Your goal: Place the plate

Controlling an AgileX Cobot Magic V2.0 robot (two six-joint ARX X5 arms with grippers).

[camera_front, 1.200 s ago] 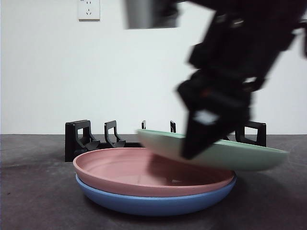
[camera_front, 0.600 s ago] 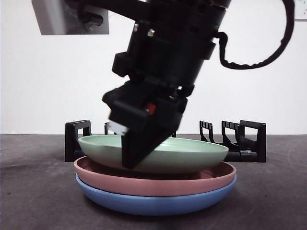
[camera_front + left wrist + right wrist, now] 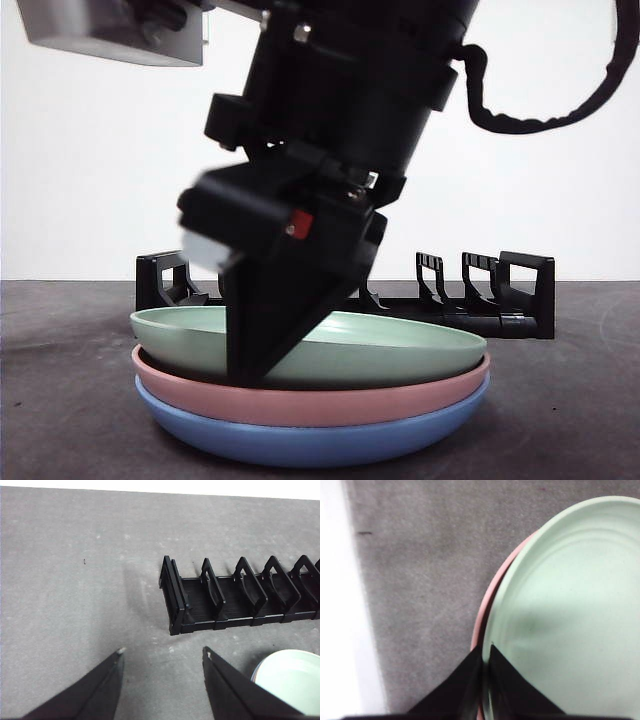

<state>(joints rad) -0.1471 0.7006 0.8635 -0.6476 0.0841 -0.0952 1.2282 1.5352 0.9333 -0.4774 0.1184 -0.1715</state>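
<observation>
Right gripper (image 3: 250,375) fills the centre of the front frame, jaws pinched on the near-left rim of the green plate (image 3: 400,350). Green plate sits lower centre, nested atop the pink plate (image 3: 330,402), which rests in the blue plate (image 3: 310,440) on the grey table (image 3: 60,400). Black rack (image 3: 500,300) stands behind the stack, mid-frame. Left gripper (image 3: 162,652) hangs over bare table near the rack's end, jaws spread, holding nothing.
</observation>
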